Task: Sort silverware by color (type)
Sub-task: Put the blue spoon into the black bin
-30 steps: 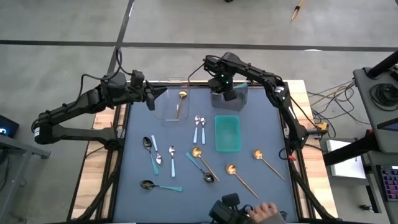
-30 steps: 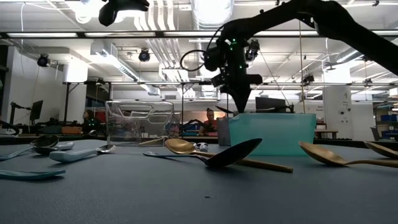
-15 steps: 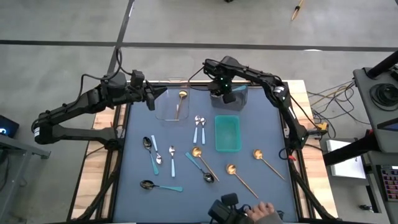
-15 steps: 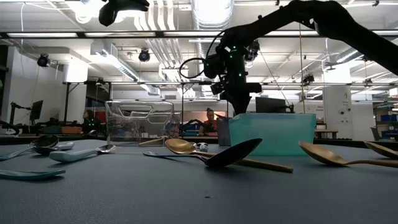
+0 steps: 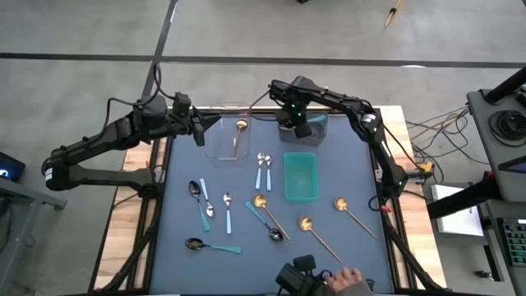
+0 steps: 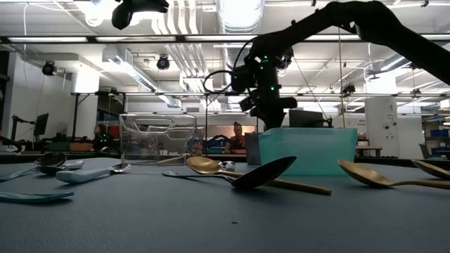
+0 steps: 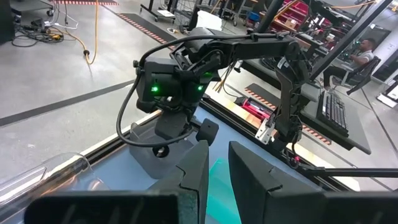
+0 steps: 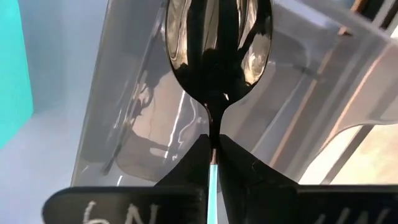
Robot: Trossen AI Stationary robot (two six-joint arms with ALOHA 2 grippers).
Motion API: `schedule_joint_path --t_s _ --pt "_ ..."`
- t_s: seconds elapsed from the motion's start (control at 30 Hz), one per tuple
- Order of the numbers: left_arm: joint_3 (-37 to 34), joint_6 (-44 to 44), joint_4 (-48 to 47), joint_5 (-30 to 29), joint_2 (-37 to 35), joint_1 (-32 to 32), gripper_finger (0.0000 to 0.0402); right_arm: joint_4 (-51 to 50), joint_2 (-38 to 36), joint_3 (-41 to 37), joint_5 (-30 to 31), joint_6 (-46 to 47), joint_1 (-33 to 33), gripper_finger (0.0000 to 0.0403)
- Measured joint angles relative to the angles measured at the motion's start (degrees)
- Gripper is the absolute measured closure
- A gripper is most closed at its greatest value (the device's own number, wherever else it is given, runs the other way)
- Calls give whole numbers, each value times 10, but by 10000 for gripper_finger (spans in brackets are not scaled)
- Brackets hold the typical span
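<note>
My right gripper (image 5: pixel 296 123) hangs over the grey bin (image 5: pixel 317 125) at the table's far edge, shut on a dark-bowled spoon (image 8: pixel 217 43) with a teal handle. My left gripper (image 5: pixel 200 131) hovers by the clear bin (image 5: pixel 222 140); a narrow gap shows between its fingers (image 7: pixel 217 168) and nothing is in it. A gold spoon (image 5: pixel 238 136) lies in the clear bin. More spoons lie flat on the mat: four blue-handled ones (image 5: pixel 263 168), gold ones (image 5: pixel 316 232), dark teal-handled ones (image 5: pixel 209 245). My right gripper pinches the spoon at its thin neck (image 8: pixel 212 134), where the dark bowl meets the teal handle (image 8: pixel 212 175). The fingers point down and cross the spoon. The bowl hangs beside the fingertips over the inside of the grey bin (image 8: pixel 155 124).
An empty teal bin (image 5: pixel 301 175) stands mid-table, just nearer than the grey bin. A person's hand (image 5: pixel 353 279) and a dark device sit at the table's near edge. The mat's near right corner is bare.
My right gripper has sunk a little toward the grey bin, still shut on the spoon, which lies across the fingers as before.
</note>
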Motion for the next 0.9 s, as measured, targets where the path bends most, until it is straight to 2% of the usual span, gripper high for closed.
schedule_joint_path --t_s 0.9 --pt "0 0 0 0 0 0 357 9 2 -5 0 0 0 391"
